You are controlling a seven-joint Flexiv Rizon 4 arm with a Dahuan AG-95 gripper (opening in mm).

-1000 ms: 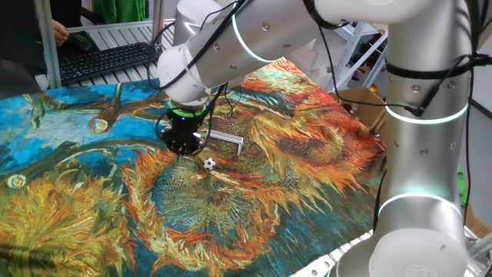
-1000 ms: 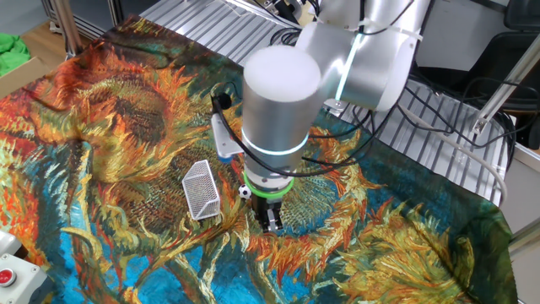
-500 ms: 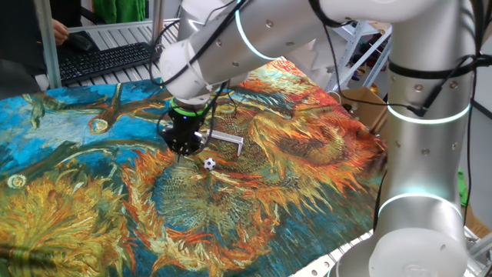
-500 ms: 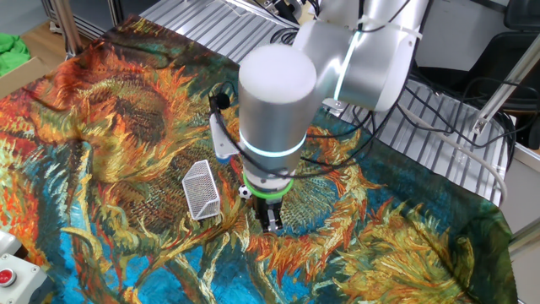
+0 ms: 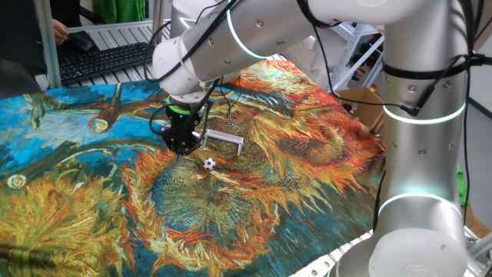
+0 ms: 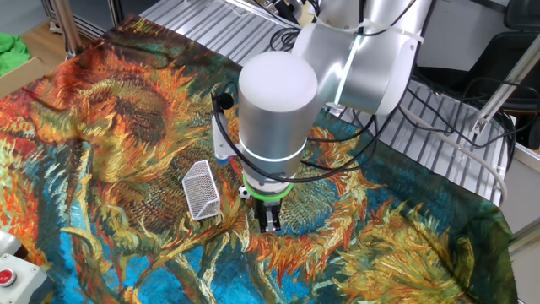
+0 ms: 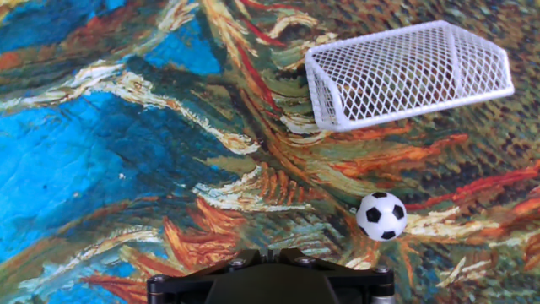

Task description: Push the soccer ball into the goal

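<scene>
The soccer ball is a tiny white ball with black patches lying on the painted cloth. The goal is a small white mesh frame just beyond it. My gripper points straight down, fingers together and empty, a short way left of the ball, tips close to the cloth. In the hand view the ball lies at the lower right, the goal at the upper right, and the gripper at the bottom edge. In the other fixed view the goal stands left of the gripper; the arm hides only part of the ball.
A sunflower-patterned cloth covers the table, with wrinkles. A keyboard lies at the far left edge. The robot's base column stands at the right. Cables and a metal grid lie beyond the cloth.
The hand has not moved in the fixed view. The ball and the goal have not moved.
</scene>
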